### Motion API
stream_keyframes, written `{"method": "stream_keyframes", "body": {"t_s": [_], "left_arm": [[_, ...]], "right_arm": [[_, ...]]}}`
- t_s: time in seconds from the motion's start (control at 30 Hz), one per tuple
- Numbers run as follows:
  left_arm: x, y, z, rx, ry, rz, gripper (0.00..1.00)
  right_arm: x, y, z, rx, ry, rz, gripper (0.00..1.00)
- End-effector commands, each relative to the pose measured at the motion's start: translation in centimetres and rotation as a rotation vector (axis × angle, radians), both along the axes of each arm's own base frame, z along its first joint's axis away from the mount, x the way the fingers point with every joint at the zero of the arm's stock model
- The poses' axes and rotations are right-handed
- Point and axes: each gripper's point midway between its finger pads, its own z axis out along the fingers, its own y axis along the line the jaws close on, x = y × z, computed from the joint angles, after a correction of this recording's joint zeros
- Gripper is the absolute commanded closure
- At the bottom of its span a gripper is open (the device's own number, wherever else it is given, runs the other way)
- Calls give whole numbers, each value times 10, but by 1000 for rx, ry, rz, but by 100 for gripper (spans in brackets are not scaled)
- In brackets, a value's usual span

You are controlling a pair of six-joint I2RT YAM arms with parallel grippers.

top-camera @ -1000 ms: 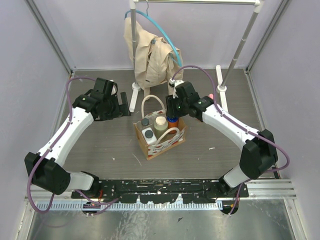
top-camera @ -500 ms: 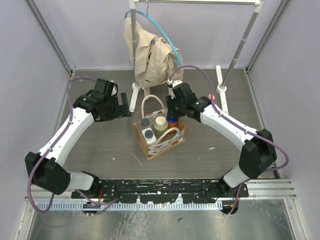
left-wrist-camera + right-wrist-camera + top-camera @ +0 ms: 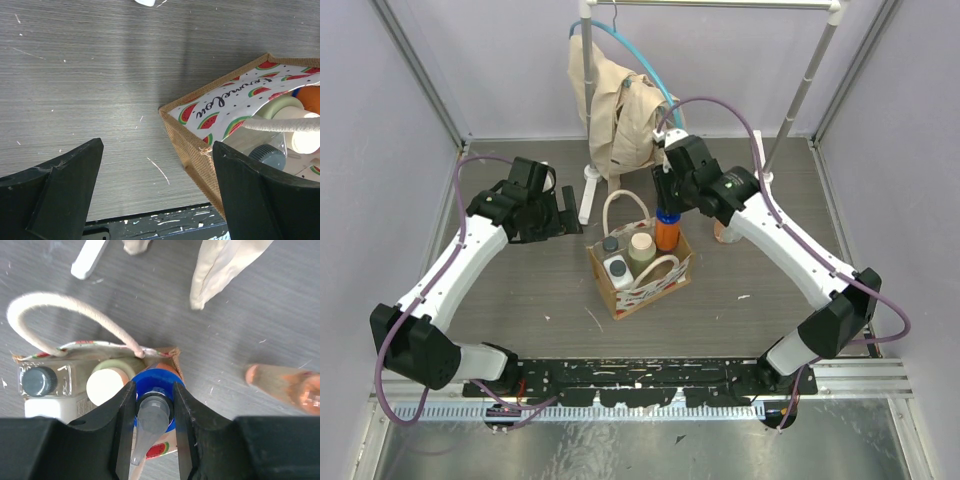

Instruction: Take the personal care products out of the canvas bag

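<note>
Grey wood-grain table (image 3: 520,290): right claw (image 3: 153,390) clamps blue-capped orange bottle (image 3: 666,234); left claw (image 3: 157,145) gapes.

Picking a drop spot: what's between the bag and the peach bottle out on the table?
Only bare table. The right wrist view shows nothing else on the stretch from the bag to the peach bottle.

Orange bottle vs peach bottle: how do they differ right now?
The orange bottle is clamped upright in the right gripper; the peach bottle is free of any gripper. The orange bottle sits at a corner of the canvas bag; the peach bottle stands upright on the table, outside it. Both are small bottles.
</note>
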Motion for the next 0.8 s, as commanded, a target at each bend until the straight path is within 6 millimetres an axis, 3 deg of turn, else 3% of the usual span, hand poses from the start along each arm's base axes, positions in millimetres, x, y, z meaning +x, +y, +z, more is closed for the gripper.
{"method": "stream_keyframes", "body": {"t_s": [0.0, 0.2, 0.33, 0.47, 0.63, 0.77], "left_arm": [[0, -3, -2, -12, -2, -9, 2], [0, -1, 4, -1, -12, -2, 2], [1, -2, 20, -1, -35, -8, 2], [1, -14, 39, -37, -81, -32, 1], [-4, -48, 63, -47, -124, -119, 1], [-4, -70, 64, -36, -131, -172, 2]], "right_arm": [[17, -15, 86, 27, -228, -64, 85], [25, -35, 129, 25, -326, -148, 87], [30, -47, 134, 24, -341, -184, 87], [41, -58, 111, 47, -312, -216, 87], [53, -79, 66, 52, -248, -264, 87], [59, -92, 32, 46, -205, -292, 87]]}}
